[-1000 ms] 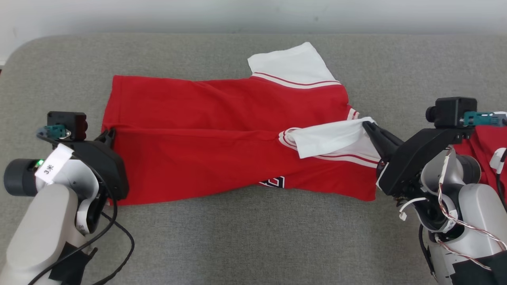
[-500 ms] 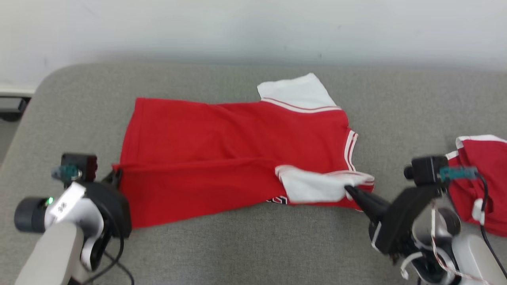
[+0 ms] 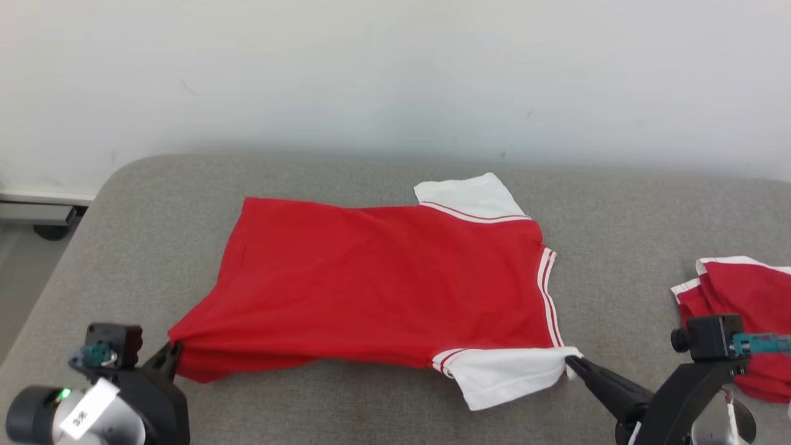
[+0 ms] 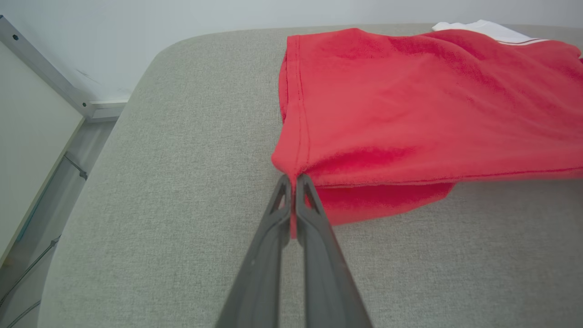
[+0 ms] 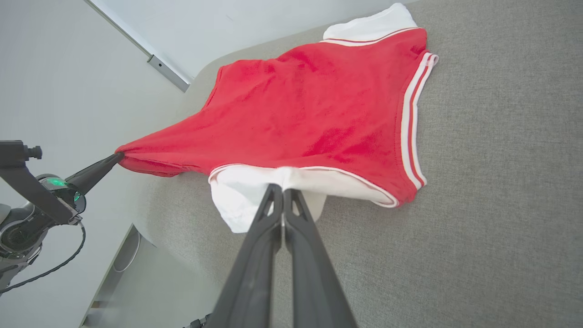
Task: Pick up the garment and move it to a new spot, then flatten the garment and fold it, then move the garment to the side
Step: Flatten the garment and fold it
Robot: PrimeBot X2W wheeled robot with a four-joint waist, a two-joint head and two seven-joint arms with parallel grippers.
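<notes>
Red short-sleeved knit garment with white striped sleeves stretched between the two sets of jaws; left gripper clamped tight on the corner of the red hem, the fabric fanning out beyond its tips and to their right, a second layer tucked just beneath; right gripper closed on the edge of the near white sleeve, which drapes to either side of the tips, the red body running away ahead of them to the far sleeve; in the right wrist view the left gripper's fingers meet the garment's drawn-out corner well to the left of the right jaws; compared with a second ago, the lengthwise crease across the body has gone and the near sleeve, then lying over the red cloth, now rests on the bare surface at the garment's near edge, while the head camera itself has tilted to take in more wall; garment resting on a grey woven padded surface with rounded corners; another red and white garment lying well to the right of the right jaws; plain white wall behind.
</notes>
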